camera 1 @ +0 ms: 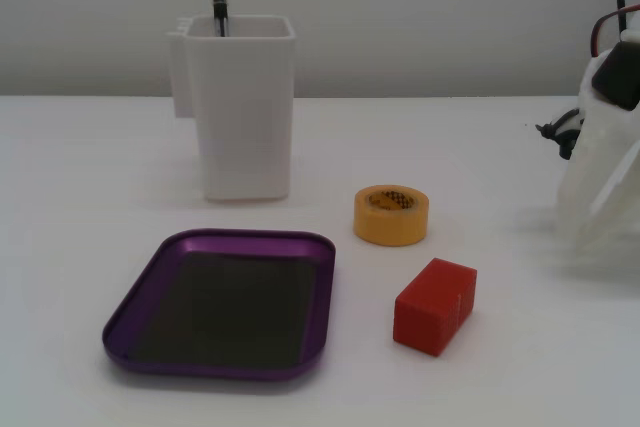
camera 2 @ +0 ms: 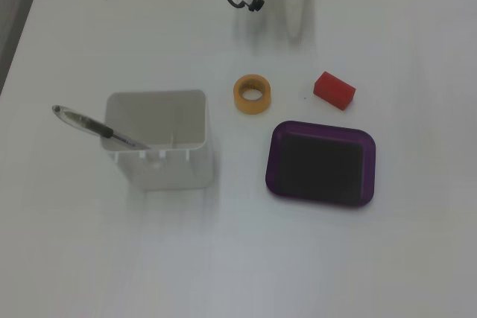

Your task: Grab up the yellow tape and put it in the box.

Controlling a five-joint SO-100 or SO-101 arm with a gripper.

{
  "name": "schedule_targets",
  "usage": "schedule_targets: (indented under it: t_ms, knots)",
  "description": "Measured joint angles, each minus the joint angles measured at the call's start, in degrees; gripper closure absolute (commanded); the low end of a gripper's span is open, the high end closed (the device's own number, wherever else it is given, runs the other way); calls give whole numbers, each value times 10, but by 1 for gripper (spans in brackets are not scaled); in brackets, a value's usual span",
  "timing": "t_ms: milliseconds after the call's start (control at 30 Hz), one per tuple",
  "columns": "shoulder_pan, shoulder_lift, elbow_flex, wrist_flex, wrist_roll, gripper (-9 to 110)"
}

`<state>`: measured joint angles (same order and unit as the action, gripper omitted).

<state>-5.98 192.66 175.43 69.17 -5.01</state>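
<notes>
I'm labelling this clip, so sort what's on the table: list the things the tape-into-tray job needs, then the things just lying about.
Needed:
- small thick yellow tape roll, flat on the table
- shallow purple metallic tray, empty

Lying about:
- red rectangular block
- tall white square plastic container
- pen leaning in that container

Box (camera 1: pixel 318 292) glossy purple metal; white container (camera 1: pixel 245 107) matt plastic.

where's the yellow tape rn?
In both fixed views the yellow tape lies flat on the table, outside the purple tray, between the white container and the red block.
</notes>
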Motion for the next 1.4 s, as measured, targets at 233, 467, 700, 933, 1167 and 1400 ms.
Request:
schedule_targets:
  t_ms: [233, 467, 700, 933, 1167, 1400]
  knots:
    - [-3, 0, 0, 0, 0, 102]
    - [-3, 0, 0, 0, 0, 102]
    - [-3, 0, -48, -18, 0, 102]
    - [0, 0, -170, -76, 0, 102]
    - [61, -47, -231, -83, 0, 99]
    - [104, -357, -416, -73, -27, 91]
